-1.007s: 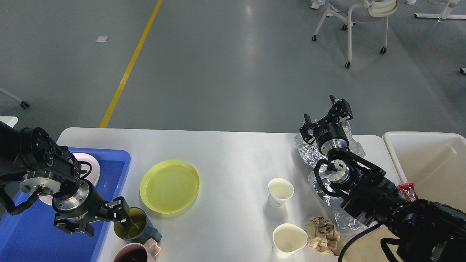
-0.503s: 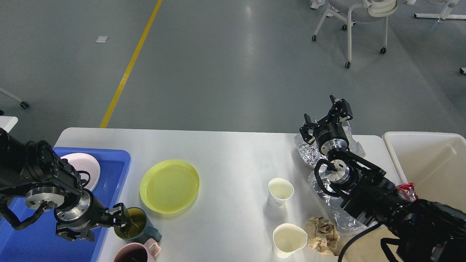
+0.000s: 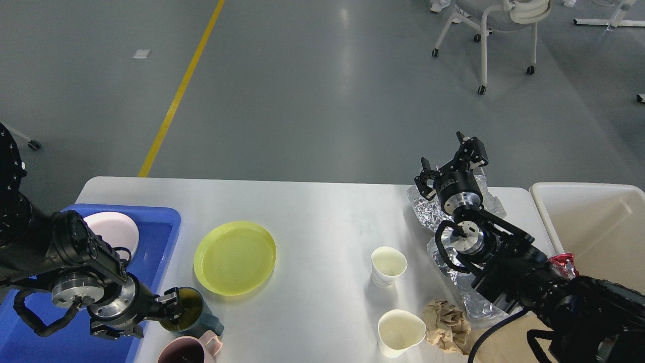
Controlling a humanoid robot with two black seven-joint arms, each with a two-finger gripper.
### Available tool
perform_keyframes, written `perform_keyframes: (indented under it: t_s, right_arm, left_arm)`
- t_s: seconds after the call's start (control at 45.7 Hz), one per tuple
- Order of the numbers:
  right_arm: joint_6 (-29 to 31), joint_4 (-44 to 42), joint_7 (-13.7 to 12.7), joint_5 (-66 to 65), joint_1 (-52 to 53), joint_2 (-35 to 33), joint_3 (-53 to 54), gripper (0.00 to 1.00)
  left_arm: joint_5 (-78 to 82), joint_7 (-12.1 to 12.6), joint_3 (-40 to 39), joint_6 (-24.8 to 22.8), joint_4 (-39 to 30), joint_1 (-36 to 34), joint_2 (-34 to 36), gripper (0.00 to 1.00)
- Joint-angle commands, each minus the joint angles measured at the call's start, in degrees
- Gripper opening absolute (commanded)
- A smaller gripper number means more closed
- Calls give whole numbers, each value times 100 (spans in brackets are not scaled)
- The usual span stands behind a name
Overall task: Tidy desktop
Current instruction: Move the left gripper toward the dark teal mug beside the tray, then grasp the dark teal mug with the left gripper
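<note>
Head view, ref. yellow plate [image 3: 235, 257] on desktop [image 3: 322, 212]: pink mug [image 3: 189, 350] and teal mug [image 3: 190, 312] nearest. Left gripper [image 3: 171, 306] pinches teal mug rim. Blue tray [image 3: 151, 242] left holds pink dish [image 3: 113, 229]. Right gripper [image 3: 452, 159] far right, fingers spread wide, empty.

The desktop [image 3: 322, 212] is white and glossy, with rounded corners (its near edge runs out of view).

table [image 3: 312, 212]: 1 | mugs: 2, green [image 3: 194, 315] and pink [image 3: 185, 351] | plates: 2, yellow [image 3: 235, 257] and pink [image 3: 117, 233] | paper cups: 2 [image 3: 388, 265] [image 3: 400, 333] | blue tray [image 3: 166, 237]: 1 | bin [image 3: 587, 222]: 1 | crumpled paper [image 3: 446, 325]: 1 | foil [image 3: 433, 212]: 1 heap, at 3 o'clock
</note>
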Motion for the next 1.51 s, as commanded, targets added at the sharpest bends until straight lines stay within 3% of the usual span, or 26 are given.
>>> perform_keyframes:
  t_s: [0.0, 0.284, 0.744, 1.247, 1.488]
  right_arm:
    - [0, 0, 0, 1, 0, -1, 8, 100]
    - [0, 0, 0, 1, 0, -1, -1, 100]
    - [0, 0, 0, 1, 0, -1, -1, 100]
    - [0, 0, 0, 1, 0, -1, -1, 100]
    - [0, 0, 0, 1, 0, -1, -1, 100]
  left_arm:
    - [-270, 1, -85, 171, 7, 85, -11, 64]
    - [-569, 1, -261, 655, 77, 349, -143, 62]
    - [-789, 1, -296, 664, 209, 569, -213, 32]
    - [-789, 18, -287, 708, 209, 595, -231, 8]
    - [-780, 370, -296, 901, 209, 630, -257, 0]
